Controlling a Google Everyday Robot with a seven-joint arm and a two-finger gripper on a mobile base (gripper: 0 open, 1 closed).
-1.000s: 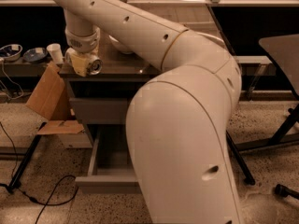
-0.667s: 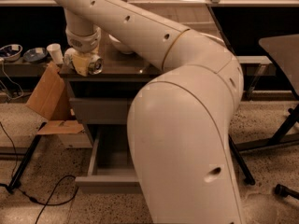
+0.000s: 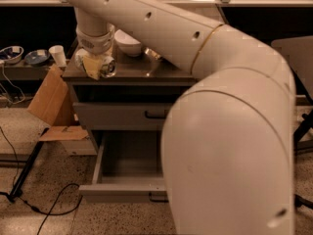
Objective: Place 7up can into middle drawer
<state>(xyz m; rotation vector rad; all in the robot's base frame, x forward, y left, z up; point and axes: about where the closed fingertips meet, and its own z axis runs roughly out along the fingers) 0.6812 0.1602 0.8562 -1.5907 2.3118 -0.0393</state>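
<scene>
As tool [image 3: 99, 67] clamps 7up can [image 3: 108, 68] at cabinet top [image 3: 146, 73], silver end shows | middle drawer [image 3: 122, 192] open

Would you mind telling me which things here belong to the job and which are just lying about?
Job: 7up can, held in the gripper over the cabinet top; open middle drawer.
Lying about: white bowl, paper cup, cardboard box.

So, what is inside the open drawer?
The visible left part of the middle drawer is bare; the arm covers its right part. The tool is over the cabinet top.
</scene>
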